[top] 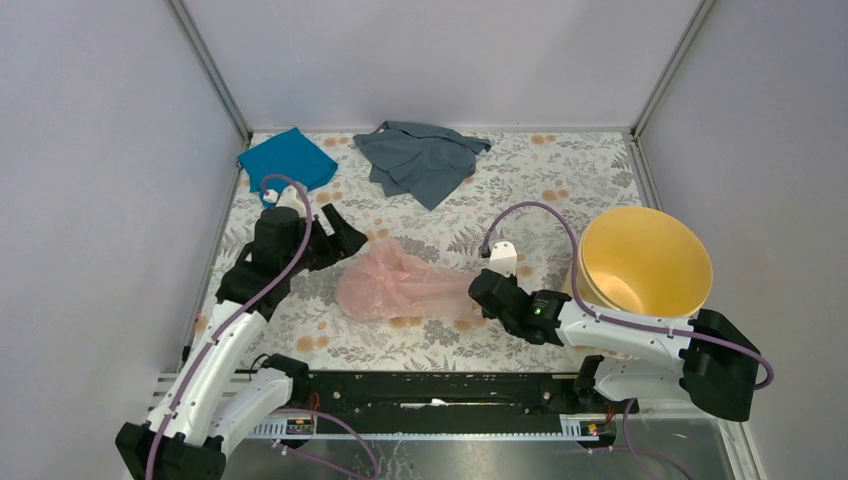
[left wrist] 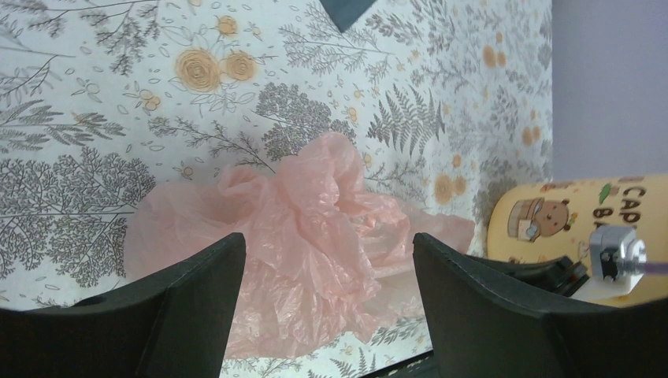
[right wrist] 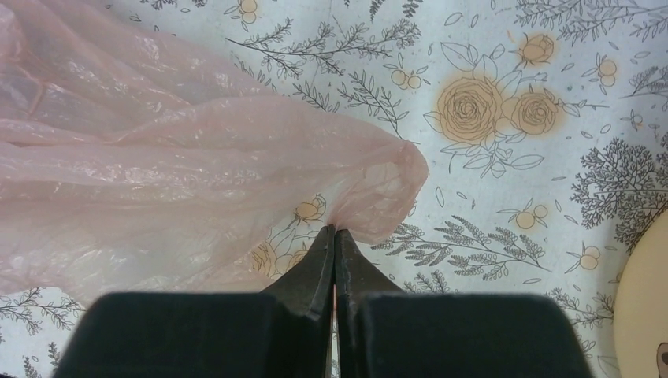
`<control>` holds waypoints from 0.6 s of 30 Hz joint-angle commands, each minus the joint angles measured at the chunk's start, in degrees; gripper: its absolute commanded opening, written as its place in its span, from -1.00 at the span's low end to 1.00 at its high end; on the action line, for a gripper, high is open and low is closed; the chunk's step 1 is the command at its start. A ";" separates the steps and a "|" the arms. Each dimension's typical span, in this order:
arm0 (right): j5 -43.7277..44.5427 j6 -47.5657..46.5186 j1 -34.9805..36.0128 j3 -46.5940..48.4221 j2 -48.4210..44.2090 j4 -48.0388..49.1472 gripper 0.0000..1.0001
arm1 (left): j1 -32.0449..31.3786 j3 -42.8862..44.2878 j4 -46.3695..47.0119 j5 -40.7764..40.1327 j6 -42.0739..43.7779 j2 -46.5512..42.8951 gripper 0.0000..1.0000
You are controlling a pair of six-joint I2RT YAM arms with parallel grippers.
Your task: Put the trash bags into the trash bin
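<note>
The pale pink trash bag lies crumpled on the floral table between the two arms. It shows in the left wrist view and in the right wrist view. My right gripper is shut on the bag's right end, its tips pinching the film. My left gripper is open and empty at the bag's upper left edge; in its own view the bag lies between and beyond the fingers. The yellow-orange trash bin stands upright at the right, mouth facing up toward the camera; its printed wall shows in the left wrist view.
A teal cloth lies at the back left and a grey cloth at the back middle. Grey walls close in the table on the left, back and right. A black rail runs along the near edge.
</note>
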 commanded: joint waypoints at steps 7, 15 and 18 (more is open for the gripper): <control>-0.77 -3.00 0.15 -0.49 -0.99 3.54 -1.00 | 7.03 -10.86 7.94 12.49 -12.03 -0.17 0.00; -1.27 -3.11 0.16 -1.75 -2.79 4.32 -1.00 | 7.91 -20.26 23.45 17.37 -18.84 0.03 0.34; -1.56 -3.34 0.15 -1.91 -3.10 4.68 -1.00 | 7.92 -21.14 27.35 19.10 -18.89 2.36 0.18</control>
